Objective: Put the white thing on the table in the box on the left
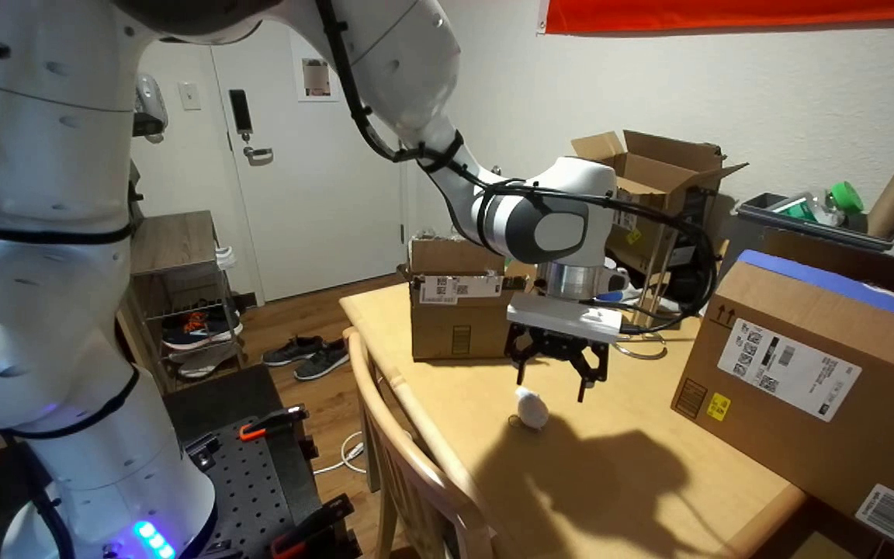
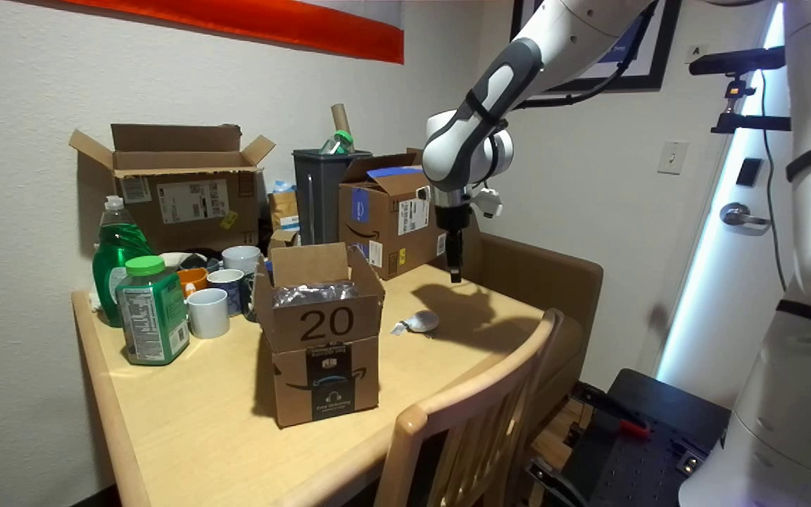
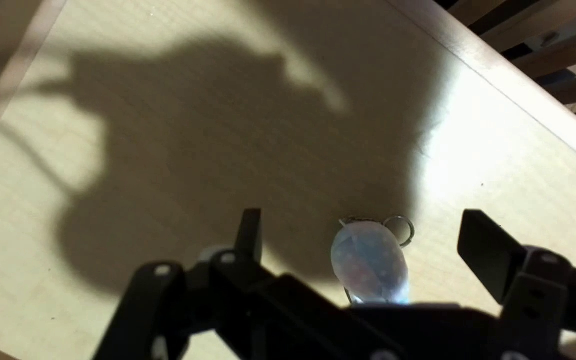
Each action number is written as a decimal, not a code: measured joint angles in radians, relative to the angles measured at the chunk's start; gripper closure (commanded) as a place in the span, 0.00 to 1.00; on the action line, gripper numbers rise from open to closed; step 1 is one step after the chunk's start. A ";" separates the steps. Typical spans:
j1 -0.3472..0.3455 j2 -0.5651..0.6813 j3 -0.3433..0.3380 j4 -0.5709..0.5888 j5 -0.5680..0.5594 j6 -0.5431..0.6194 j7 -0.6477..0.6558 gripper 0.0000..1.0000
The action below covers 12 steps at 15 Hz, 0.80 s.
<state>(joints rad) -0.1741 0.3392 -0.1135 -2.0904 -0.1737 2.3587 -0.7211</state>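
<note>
I see a white lump (image 1: 532, 410) on the tan table (image 1: 649, 392). From here the small box (image 1: 447, 328), flaps up, stands at the lump's eleven o'clock.

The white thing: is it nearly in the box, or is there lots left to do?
Done: the gripper is open above the table, and in the wrist view the white thing shows between its spread jaws.
In hand: probably the pick-up; the white thing lies on the table, ungripped.
Left: gripping, lifting and dropping it into the small open box.
</note>
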 measured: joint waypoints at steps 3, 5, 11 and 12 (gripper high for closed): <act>0.002 0.038 0.007 0.020 -0.044 0.011 0.000 0.00; 0.001 0.064 0.019 0.032 -0.050 0.018 -0.001 0.00; 0.000 0.121 0.050 0.062 -0.053 0.025 -0.003 0.00; 0.000 0.127 0.051 0.066 -0.053 0.025 -0.005 0.00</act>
<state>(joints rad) -0.1739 0.4662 -0.0625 -2.0248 -0.2269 2.3842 -0.7257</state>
